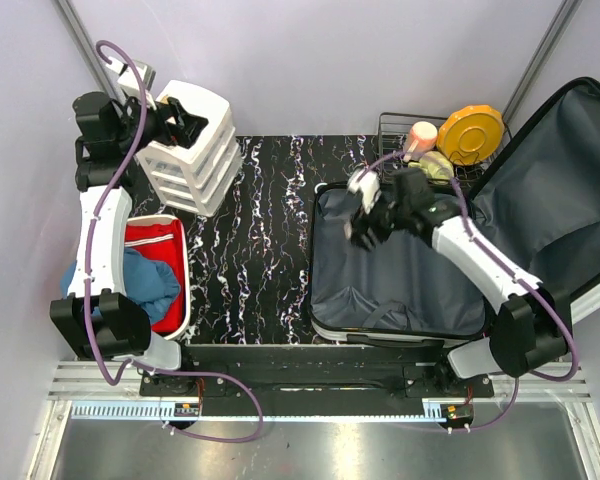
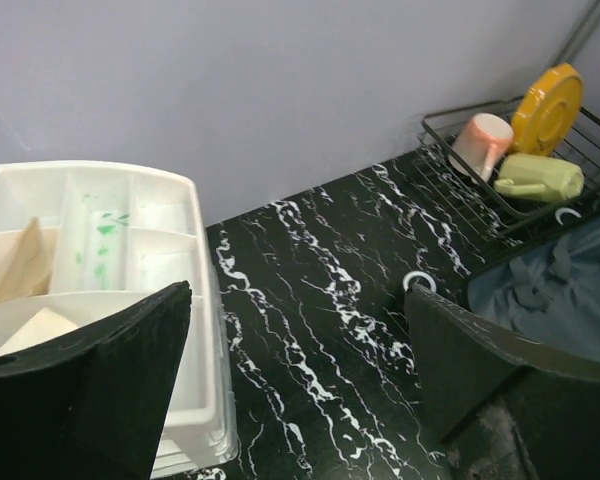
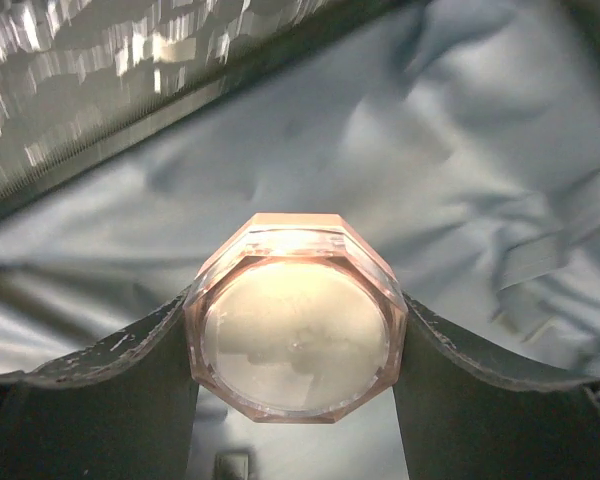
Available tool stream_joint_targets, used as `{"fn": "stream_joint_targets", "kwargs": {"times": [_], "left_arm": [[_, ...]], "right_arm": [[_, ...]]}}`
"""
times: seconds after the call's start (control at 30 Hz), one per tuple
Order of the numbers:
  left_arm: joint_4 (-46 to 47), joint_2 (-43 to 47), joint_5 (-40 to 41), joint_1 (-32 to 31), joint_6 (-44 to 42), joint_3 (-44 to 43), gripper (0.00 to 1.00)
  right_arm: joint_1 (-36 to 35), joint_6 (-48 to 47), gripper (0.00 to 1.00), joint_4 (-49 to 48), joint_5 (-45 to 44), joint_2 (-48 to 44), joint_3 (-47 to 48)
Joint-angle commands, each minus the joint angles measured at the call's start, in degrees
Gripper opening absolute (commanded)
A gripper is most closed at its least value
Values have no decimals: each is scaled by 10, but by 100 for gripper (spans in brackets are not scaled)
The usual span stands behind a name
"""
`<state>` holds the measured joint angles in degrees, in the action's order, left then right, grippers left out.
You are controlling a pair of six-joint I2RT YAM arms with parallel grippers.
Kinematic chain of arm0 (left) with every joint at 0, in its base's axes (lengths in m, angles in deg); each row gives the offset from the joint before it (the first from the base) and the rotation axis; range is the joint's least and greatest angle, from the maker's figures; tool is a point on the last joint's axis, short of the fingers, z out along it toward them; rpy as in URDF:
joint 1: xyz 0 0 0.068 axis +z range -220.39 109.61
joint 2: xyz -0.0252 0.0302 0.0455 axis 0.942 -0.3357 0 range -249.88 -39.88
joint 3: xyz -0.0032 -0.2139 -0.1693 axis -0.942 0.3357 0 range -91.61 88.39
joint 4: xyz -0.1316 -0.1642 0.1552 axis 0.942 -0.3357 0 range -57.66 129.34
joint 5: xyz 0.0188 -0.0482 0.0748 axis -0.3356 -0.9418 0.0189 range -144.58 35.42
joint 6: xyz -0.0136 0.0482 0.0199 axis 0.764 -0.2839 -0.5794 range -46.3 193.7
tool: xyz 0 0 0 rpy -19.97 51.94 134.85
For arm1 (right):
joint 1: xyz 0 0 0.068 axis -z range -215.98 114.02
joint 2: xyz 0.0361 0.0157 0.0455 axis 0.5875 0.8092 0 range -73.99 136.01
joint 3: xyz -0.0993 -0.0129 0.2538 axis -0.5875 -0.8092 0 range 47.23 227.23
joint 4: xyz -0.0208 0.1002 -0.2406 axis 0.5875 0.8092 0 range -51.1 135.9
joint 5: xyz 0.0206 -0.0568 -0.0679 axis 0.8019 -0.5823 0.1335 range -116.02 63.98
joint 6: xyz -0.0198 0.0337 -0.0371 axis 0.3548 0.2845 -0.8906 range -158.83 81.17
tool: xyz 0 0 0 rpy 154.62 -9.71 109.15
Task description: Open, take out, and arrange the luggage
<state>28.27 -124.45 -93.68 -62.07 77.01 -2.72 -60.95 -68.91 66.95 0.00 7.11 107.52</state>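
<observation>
The luggage (image 1: 400,285) lies open on the right of the table, its dark grey lining showing and its lid (image 1: 550,210) leaning up to the right. The lining also shows in the left wrist view (image 2: 560,290) and the right wrist view (image 3: 460,130). My right gripper (image 1: 363,215) hovers over the suitcase's far left corner, shut on a pinkish octagonal jar (image 3: 295,320) with a cream-coloured face. My left gripper (image 1: 185,118) is open and empty above the white drawer unit (image 1: 195,160); in the left wrist view (image 2: 298,295) only its left finger overlaps the unit.
A white tub (image 1: 185,285) holding red and blue clothing stands at the near left. A wire rack (image 1: 388,130) at the back holds a yellow plate (image 1: 470,133), a pink cup (image 1: 420,135) and a green cup (image 2: 540,178). Black marbled tabletop (image 1: 265,230) lies between.
</observation>
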Motion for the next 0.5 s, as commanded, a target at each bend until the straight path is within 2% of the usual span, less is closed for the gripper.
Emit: {"fn": "stream_joint_targets", "kwargs": {"times": [0.0, 0.17, 0.23, 0.27, 0.33, 0.37, 0.4, 0.47], "left_arm": [[9, 16, -70, -20, -48, 16, 92], [15, 33, -111, -54, -73, 44, 93], [52, 51, -138, -72, -75, 77, 94], [69, 61, -159, -79, -79, 94, 95], [147, 93, -169, -105, -87, 152, 97], [181, 105, -178, -113, -88, 176, 99], [267, 118, -177, -120, -80, 202, 99], [355, 151, -168, -150, -65, 275, 99]], "right_arm": [[64, 149, 37, 1, 161, 3, 125], [83, 292, 37, -33, 283, 31, 228], [85, 352, 37, -65, 316, 39, 248], [86, 428, 37, -121, 348, 42, 248], [87, 518, 37, -200, 372, 48, 240], [89, 615, 37, -299, 388, 50, 234], [89, 669, 37, -356, 397, 52, 227], [91, 818, 37, -512, 414, 65, 207]]}}
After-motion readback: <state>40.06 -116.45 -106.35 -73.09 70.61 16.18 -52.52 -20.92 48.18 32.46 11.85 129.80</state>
